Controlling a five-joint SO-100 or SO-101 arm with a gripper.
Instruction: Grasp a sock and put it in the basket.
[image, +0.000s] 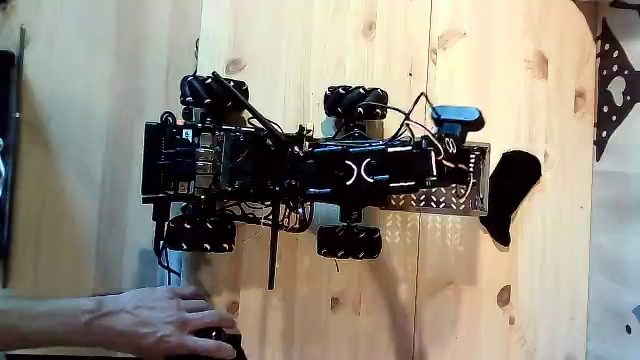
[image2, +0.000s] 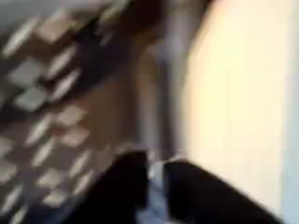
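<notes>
While the wheeled robot base (image: 300, 175) lies lengthwise across the wooden table (image: 300, 60) in the fixed view, the black arm (image: 370, 170) is folded flat along its top, white markings showing. Sock (image: 508, 192): black, bent bean shape, on the wood just off the base's right end, touching or nearly touching the perforated metal plate (image: 440, 200). Blue-trimmed camera (image: 457, 120) sits near that end. Four wheels, one at upper middle (image: 355, 102). A person's hand (image: 160, 320) rests at the lower left edge on something dark. Wrist view is heavily blurred; dark gripper (image2: 161, 191) shapes at the bottom, cannot tell whether jaws are apart or closed.
</notes>
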